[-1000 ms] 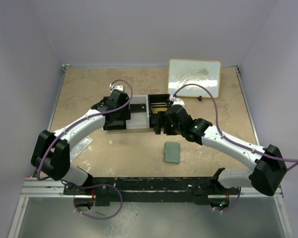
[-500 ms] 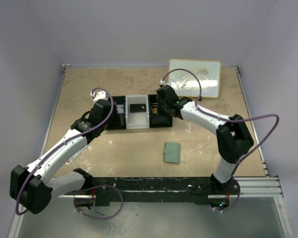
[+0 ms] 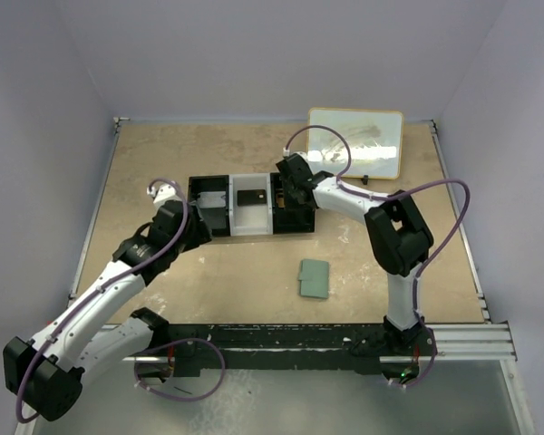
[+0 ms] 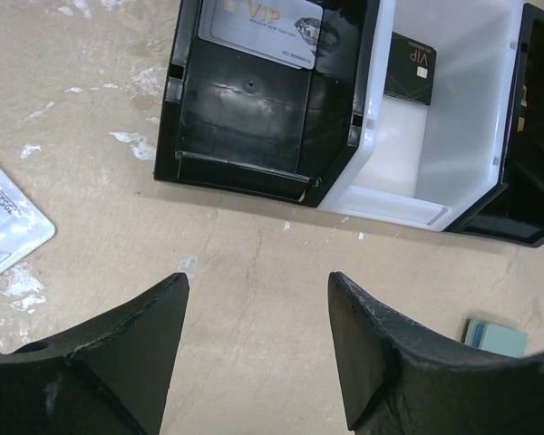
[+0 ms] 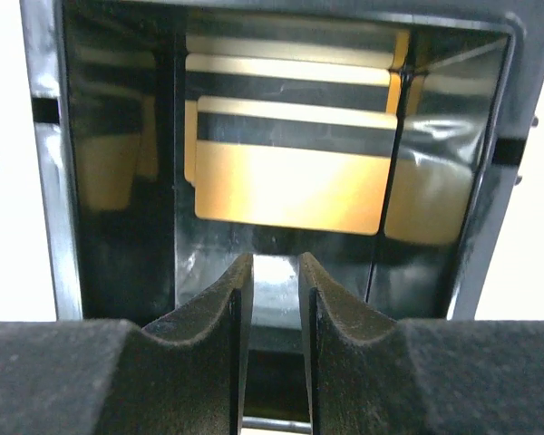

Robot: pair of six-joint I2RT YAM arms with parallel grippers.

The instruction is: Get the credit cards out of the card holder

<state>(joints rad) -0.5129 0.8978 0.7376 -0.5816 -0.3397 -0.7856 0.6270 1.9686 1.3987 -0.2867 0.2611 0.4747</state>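
One card [image 4: 408,68] lies in the tray's [image 3: 250,232] middle compartment; the card holder [image 3: 314,278] lies nearer, right.

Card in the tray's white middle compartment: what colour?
Black, with "VIP" lettering: the card lies in the tray's white compartment. Clearest in the left wrist view.

In the overhead view we cannot see the right tool [image 3: 290,192] jaws; the wrist hides them. The silver card [image 4: 263,32] and packet [image 4: 4,227] are cut off by picture edges.
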